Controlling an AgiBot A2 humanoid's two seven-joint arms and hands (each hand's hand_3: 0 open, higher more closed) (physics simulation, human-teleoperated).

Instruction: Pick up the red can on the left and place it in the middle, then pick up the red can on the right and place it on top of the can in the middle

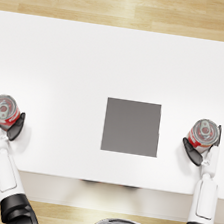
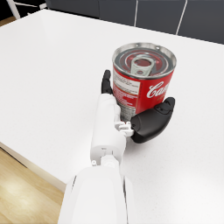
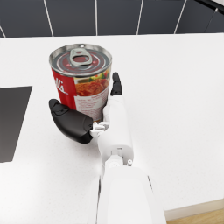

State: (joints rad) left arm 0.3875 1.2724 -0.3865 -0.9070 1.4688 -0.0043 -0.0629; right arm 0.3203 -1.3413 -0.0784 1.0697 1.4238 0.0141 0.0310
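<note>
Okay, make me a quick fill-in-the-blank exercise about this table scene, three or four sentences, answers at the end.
1. Each hand wraps around a ____ can.
2. The grey square mat lies ____ the left can and the right can.
3. Both cans stand upright on the ____ table.
4. The mat has ____ standing on it.

The left hand and right hand are at their cans.

Missing words: red; between; white; nothing
</note>
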